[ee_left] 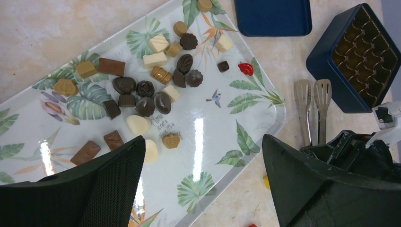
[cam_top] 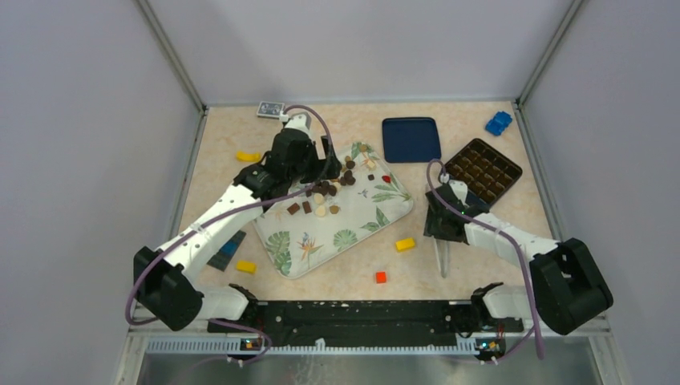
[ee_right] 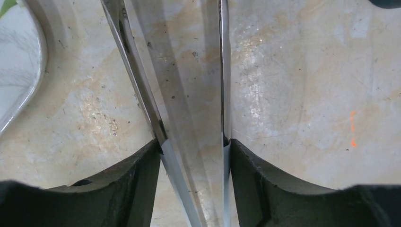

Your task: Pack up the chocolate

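The chocolate [cam_top: 333, 188], several dark, light brown and cream pieces, lies on the leaf-patterned tray [cam_top: 361, 228]; it also shows in the left wrist view [ee_left: 151, 90] on that tray [ee_left: 213, 142]. My left gripper [cam_top: 329, 164] hovers over the tray's far left part, open and empty [ee_left: 203, 182]. My right gripper [cam_top: 443, 224] is shut on metal tongs [cam_top: 443, 258], right of the tray. In the right wrist view the tongs' two arms [ee_right: 142, 94] sit between its fingers [ee_right: 194, 158]. The blue box with brown compartments [cam_top: 483, 170] stands open at the right.
A blue lid [cam_top: 410, 139] lies behind the tray. Yellow bricks [cam_top: 248, 156], [cam_top: 245, 266], [cam_top: 406, 245], a red brick [cam_top: 381, 277] and a blue brick [cam_top: 498, 123] are scattered about. A small card [cam_top: 270, 108] lies at the back, a dark card [cam_top: 227, 249] at the left.
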You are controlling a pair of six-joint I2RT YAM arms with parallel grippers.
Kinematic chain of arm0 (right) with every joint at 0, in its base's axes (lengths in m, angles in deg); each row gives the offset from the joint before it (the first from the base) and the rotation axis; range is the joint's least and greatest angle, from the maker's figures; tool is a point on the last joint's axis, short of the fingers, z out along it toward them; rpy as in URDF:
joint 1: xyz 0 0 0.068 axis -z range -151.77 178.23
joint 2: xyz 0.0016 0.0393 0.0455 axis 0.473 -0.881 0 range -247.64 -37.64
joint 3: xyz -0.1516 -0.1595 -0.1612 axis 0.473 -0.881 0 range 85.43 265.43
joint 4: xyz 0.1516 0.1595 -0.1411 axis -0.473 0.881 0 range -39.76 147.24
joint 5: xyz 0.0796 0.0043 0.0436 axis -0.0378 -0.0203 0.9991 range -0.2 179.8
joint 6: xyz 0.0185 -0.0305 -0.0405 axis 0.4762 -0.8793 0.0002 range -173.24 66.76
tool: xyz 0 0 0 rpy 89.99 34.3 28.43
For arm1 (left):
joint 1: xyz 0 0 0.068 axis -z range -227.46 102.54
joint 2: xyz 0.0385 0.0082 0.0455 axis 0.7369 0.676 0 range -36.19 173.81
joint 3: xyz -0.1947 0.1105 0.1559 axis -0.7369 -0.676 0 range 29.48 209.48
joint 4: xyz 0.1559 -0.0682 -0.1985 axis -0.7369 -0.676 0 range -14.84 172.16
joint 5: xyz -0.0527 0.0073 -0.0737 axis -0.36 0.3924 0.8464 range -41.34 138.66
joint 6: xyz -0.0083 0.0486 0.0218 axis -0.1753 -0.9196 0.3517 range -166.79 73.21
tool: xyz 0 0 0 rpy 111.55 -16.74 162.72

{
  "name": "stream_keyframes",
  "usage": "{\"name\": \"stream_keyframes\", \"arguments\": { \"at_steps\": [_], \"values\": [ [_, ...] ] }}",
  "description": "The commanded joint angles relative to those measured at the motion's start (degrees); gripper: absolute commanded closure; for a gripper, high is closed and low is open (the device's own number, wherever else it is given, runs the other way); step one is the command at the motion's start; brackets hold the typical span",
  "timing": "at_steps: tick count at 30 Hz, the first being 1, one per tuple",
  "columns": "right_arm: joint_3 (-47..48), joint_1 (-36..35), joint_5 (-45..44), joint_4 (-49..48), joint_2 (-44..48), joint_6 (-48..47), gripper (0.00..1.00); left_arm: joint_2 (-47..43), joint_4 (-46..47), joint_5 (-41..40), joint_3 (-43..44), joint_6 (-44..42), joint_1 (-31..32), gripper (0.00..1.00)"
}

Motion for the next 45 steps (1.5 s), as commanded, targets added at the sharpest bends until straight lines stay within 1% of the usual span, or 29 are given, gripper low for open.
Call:
{"name": "stream_keyframes", "arguments": {
  "at_steps": [1,3,6,11,14,16,17,20,21,24,28,30,31,33,37,39,42,45],
  "values": [
    [2.8,-1.1,0.7,-1.0,-2.7,-3.3,0.48,0.0,1.7,-0.3,-1.2,0.1,-0.3,0.03],
    [3.2,-1.2,1.1,-1.2,-3.7,-4.0,0.49,0.5,1.6,0.2,-1.2,0.5,-0.3,0.03],
    [3.6,-1.2,1.9,-1.1,-5.0,-5.0,0.45,0.5,2.2,0.9,-2.0,1.5,-0.3,0.03],
    [3.3,-1.2,2.6,-2.5,-5.9,-5.8,0.44,0.1,3.3,1.5,-3.4,2.1,-0.3,0.03],
    [2.7,-1.3,3.2,-3.9,-6.8,-5.5,0.44,0.1,3.5,1.9,-3.9,2.2,-0.3,0.03],
    [2.5,-1.3,3.7,-4.6,-7.3,-5.4,0.47,-0.1,3.5,2.4,-4.3,2.4,-0.3,0.03],
    [2.5,-1.2,3.7,-4.7,-7.4,-5.5,0.51,-0.2,3.5,2.5,-4.6,2.4,-0.4,0.03],
    [2.5,-1.2,3.5,-4.5,-7.1,-5.1,0.74,-1.0,4.0,2.5,-5.8,2.5,-0.3,0.03],
    [2.5,-1.3,3.5,-4.3,-6.7,-5.4,0.8,-1.3,4.0,2.6,-6.2,2.4,-0.3,0.03],
    [4.7,-1.3,2.4,-0.6,-3.6,-6.0,1.0,-2.8,4.3,3.7,-6.9,1.9,-0.3,0.02],
    [10.5,-1.3,2.5,5.7,3.1,-7.5,1.0,-4.9,4.7,3.3,-8.1,0.9,-0.3,0.02],
    [14.5,-1.3,5.5,8.8,4.6,-9.1,1.0,-5.8,4.1,0.1,-8.8,-0.1,-0.3,0.02],
    [16.8,-1.4,7.2,10.4,4.5,-10.1,1.0,-6.2,3.4,-3.2,-9.1,-0.3,-0.4,0.01],
    [21.8,-1.9,11.0,14.7,2.3,-12.5,1.0,-6.9,1.5,-6.6,-9.1,-0.4,-0.7,0.01],
    [29.9,-4.5,16.3,22.9,-4.7,-16.8,1.0,-8.0,-1.2,-9.3,-8.9,-1.1,-1.4,0.01],
    [32.9,-5.5,18.1,26.0,-7.8,-18.3,0.96,-8.4,-2.3,-9.8,-9.0,-0.9,-1.9,0.01],
    [36.7,-6.8,18.0,29.2,-11.0,-19.7,0.86,-8.8,-3.6,-10.1,-9.4,0.1,-2.4,0.01],
    [39.3,-7.2,16.6,30.2,-12.2,-20.7,0.82,-9.4,-3.8,-9.4,-10.1,0.6,-2.7,0.01]
  ]
}}
